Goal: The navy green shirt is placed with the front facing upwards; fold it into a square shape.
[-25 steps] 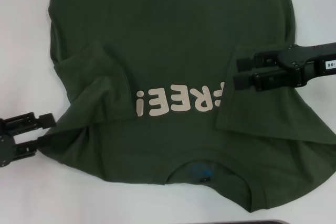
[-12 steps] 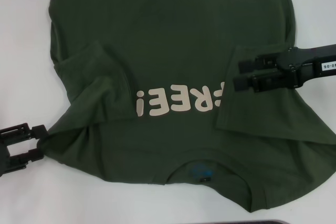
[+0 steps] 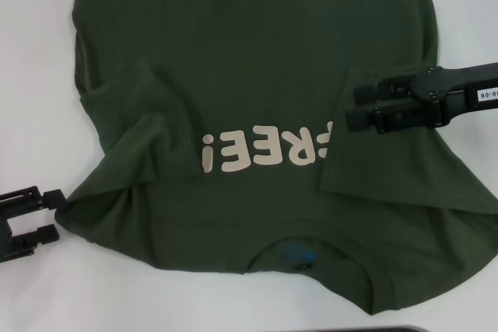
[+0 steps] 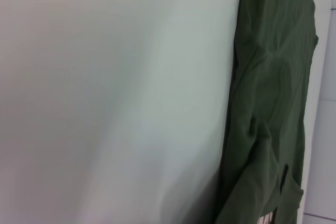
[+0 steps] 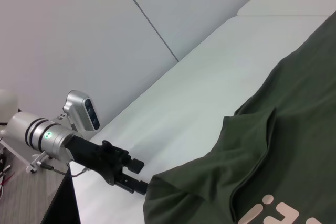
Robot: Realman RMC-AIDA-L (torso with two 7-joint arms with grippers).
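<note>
The right gripper (image 3: 350,106), a black two-fingered tool on a dark arm entering from the right edge of the head view, hovers at middle right with its fingers spread apart and nothing between them; their tips lie over the free edge of a folded-in sleeve flap, just right of the cream lettering (image 3: 264,149). The left gripper (image 3: 50,214), likewise black, sits at the lower left of the head view with its two fingers parted and empty, their tips just beside the shirt's left shoulder corner; whether they touch the cloth cannot be told. The right wrist view shows this left gripper (image 5: 137,176) in the lower left of the frame, on a silver wrist, its open fingers pointing at the corner of the fabric. The navy green shirt (image 3: 257,44), a large dark olive-green short-sleeved cotton T-shirt, lies flat on the white table (image 3: 35,75), filling most of the head view, front up, with the neckline and a small blue label (image 3: 298,255) at the lower centre and the lettering reading upside down across the middle. Both sleeves are folded inward onto the body: one flap at middle left, one at middle right. In the left wrist view the shirt (image 4: 270,103) appears as a rumpled green band along the right side, beside bare white table (image 4: 115,98).
</note>
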